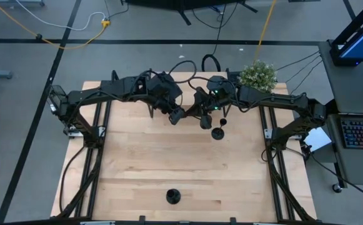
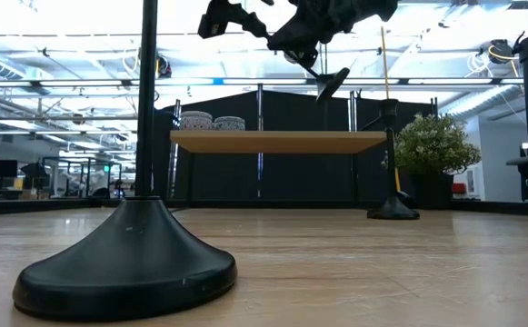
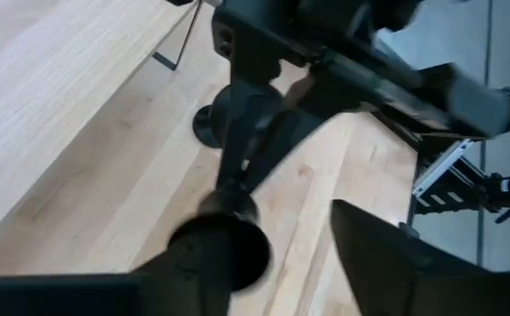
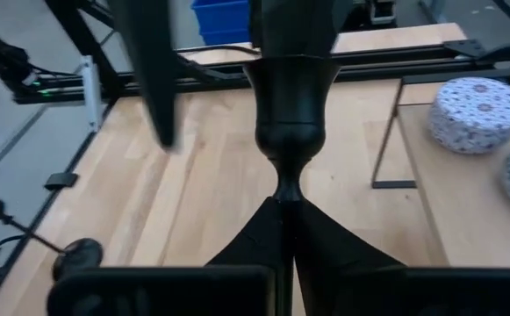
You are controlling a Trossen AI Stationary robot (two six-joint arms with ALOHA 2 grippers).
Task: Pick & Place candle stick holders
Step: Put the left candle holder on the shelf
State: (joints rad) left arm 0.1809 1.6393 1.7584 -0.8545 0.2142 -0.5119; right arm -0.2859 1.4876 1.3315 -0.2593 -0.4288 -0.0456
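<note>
One black candle stick holder [image 2: 323, 74] is in the air over the table's far middle, tilted. Its cup [image 4: 291, 96] points at my left gripper and its base [image 2: 333, 84] hangs lower. My right gripper [image 1: 206, 120] is shut on it. My left gripper [image 1: 179, 115] is open, with its fingers [image 3: 386, 263] on either side of the cup's mouth [image 3: 224, 250]. I cannot tell whether one of them touches it. A second holder [image 1: 218, 133] stands on its base below the grippers. A third [image 1: 173, 197] stands near the front edge. My right gripper pinches the holder's thin stem [image 4: 285, 195] just below the cup between its two fingers [image 4: 325, 241]. The stem runs on past the fingers, and the cup sticks out beyond their tips. The holder is lifted clear of the table and tilted, with its base lower.
A low wooden shelf [image 2: 277, 141] along the far edge carries round patterned candle tins [image 4: 476, 101]. A potted plant [image 1: 258, 75] stands at the far right corner. The third holder's base [image 2: 127, 263] fills the low view's foreground. Bare wood [image 1: 137, 162] lies between the holders.
</note>
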